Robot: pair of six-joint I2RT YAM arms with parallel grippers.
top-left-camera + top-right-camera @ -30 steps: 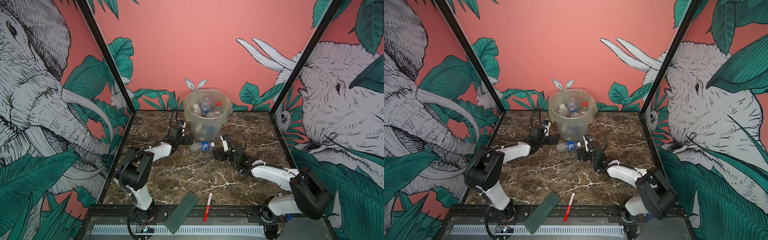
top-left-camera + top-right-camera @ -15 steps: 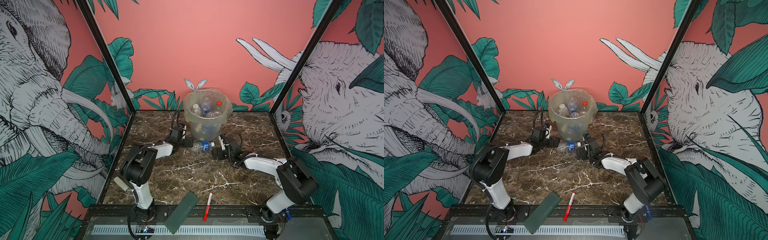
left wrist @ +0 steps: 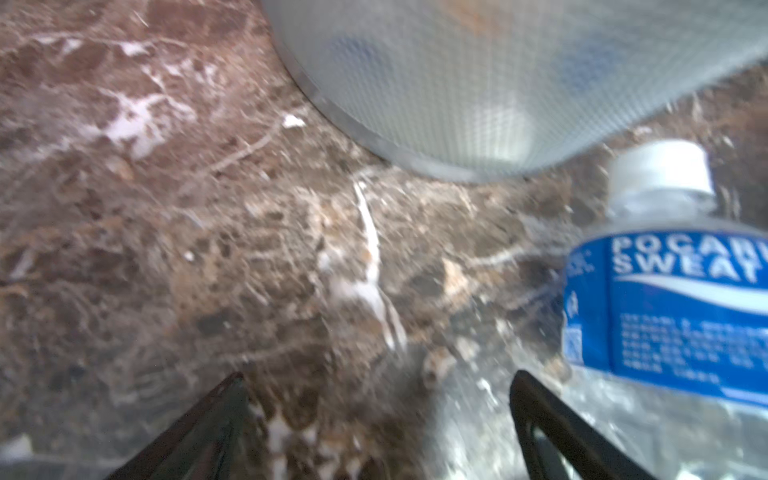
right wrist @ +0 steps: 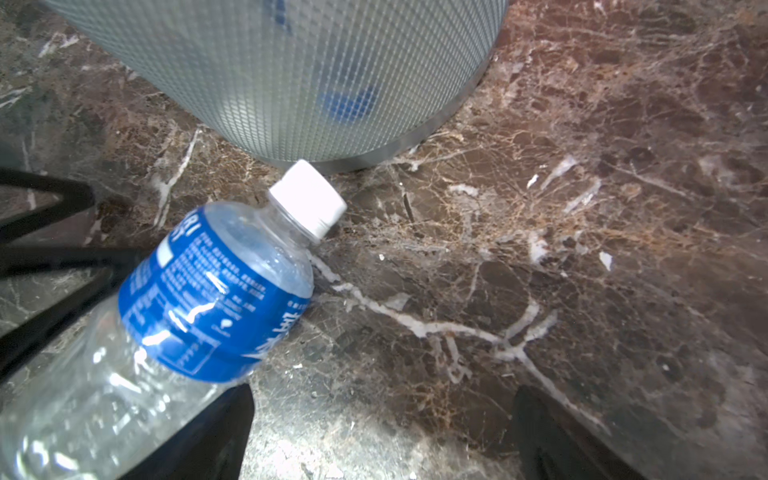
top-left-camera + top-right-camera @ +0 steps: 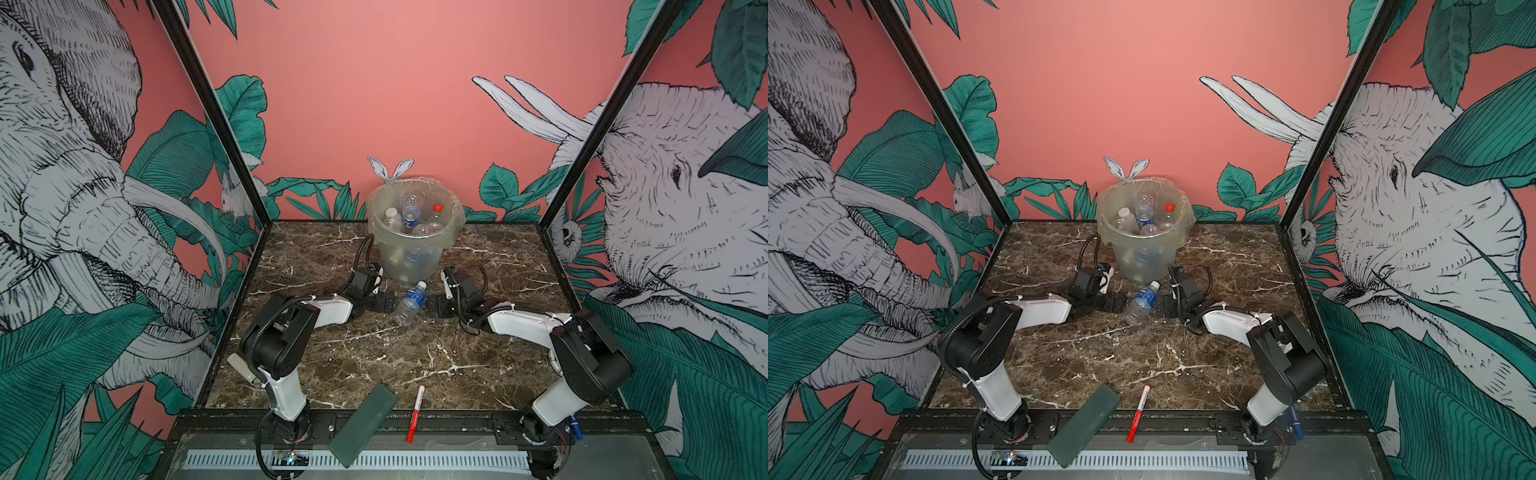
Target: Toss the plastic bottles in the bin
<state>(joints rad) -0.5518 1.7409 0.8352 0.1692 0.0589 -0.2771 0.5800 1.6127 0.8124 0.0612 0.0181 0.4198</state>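
One of the plastic bottles (image 5: 409, 301) (image 5: 1140, 302), clear with a blue label and white cap, lies on the marble table, its cap near the foot of the bin (image 5: 409, 262) (image 5: 1144, 257). Several more bottles (image 5: 411, 210) stand inside the bin. My left gripper (image 5: 384, 300) (image 3: 378, 376) rests low and open on the bottle's left, with the bottle (image 3: 665, 299) just outside one finger. My right gripper (image 5: 436, 306) (image 4: 384, 390) is open on its right, and the bottle (image 4: 199, 299) lies against the outside of one finger. Neither holds anything.
A flat dark green slab (image 5: 363, 424) and a red-and-white marker pen (image 5: 415, 411) lie at the table's front edge. The bin's wall (image 3: 457, 83) (image 4: 291, 75) stands close ahead of both grippers. Enclosure walls bound the table on three sides.
The loose bottle has turned from lying crosswise to pointing its cap at the bin. Both arms shifted, bringing the grippers close on either side of it.
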